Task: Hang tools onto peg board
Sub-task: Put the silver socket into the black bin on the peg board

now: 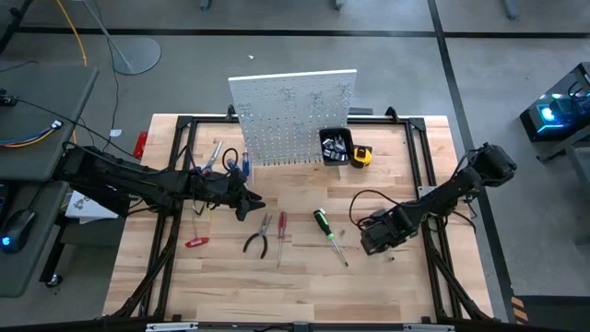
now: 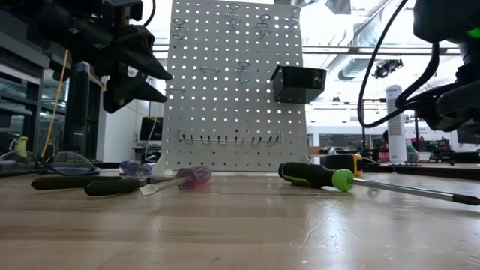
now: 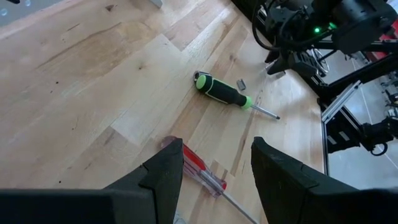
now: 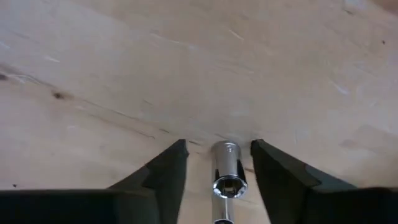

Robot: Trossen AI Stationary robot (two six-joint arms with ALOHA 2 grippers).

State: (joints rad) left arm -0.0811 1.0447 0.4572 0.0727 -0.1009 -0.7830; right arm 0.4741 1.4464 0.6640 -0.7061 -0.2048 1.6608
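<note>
White peg board [image 1: 293, 118] at the tabletop's far edge holds a black bin and hooks; the tools [image 1: 282, 226] lie mid-tabletop, unhung. Left pincer [image 1: 244, 205] gapes empty; right pincer [image 4: 217, 163] straddles a steel socket [image 4: 226, 171], not clamped

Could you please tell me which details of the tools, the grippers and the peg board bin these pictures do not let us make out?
- Black bin contents: too small in the high view; the low view shows only its outside.
- Tools left of the peg board: a small tangle in the high view.
- Metal socket: between the right gripper fingers; contact unclear, bottom edge cuts it off.
- Red screwdriver: partly behind the left gripper fingers.
</note>
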